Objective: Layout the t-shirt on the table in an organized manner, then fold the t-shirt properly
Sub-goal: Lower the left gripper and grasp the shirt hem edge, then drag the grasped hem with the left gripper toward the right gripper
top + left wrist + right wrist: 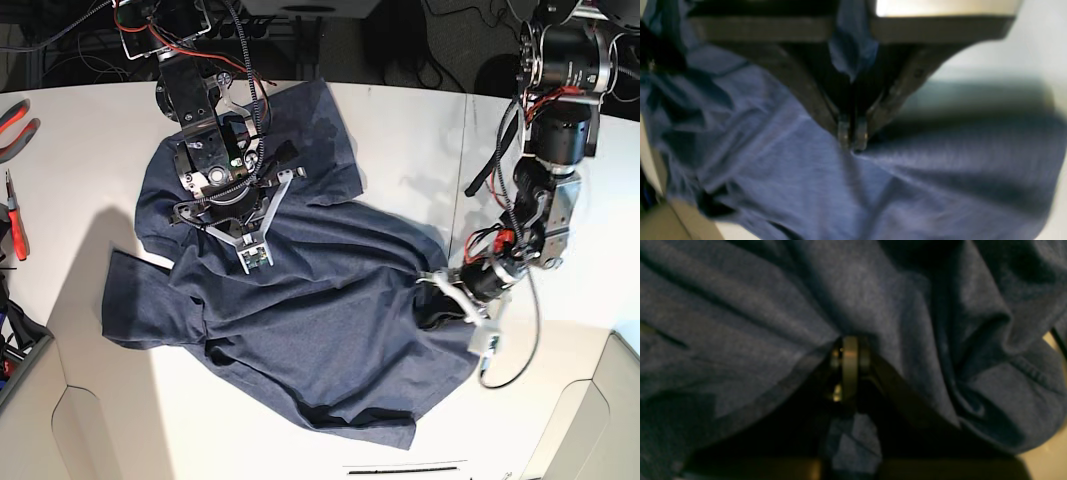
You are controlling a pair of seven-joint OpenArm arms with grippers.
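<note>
- The t-shirt (300, 320) lies crumpled on the white worktop (90, 180), spread approx. over the middle, with many folds and one sleeve sticking out toward the base view's left edge. No lettering shows, so the print is prob. face down or hidden in the folds.
- The left hand (852, 138) has its tips together and clamped on a pinch of cloth at the shirt's edge, on the base view's right. A tongue of cloth stands up between the two fingers, so the grip looks real, not only a touch.
- The right hand (849, 355) is also pressed together, w/ cloth bunched around the tips and wrinkles running out from them. It holds the shirt in the upper part, near the base view's top left.
- Two grips well apart make sense: pulling them away from each other should stretch the cloth flat, I think.
- Layout is not yet done; the bottom hem is curled over and folding cannot begin.
- Red-handled pliers (18, 120) lie at the worktop's far left, clear of the shirt.
</note>
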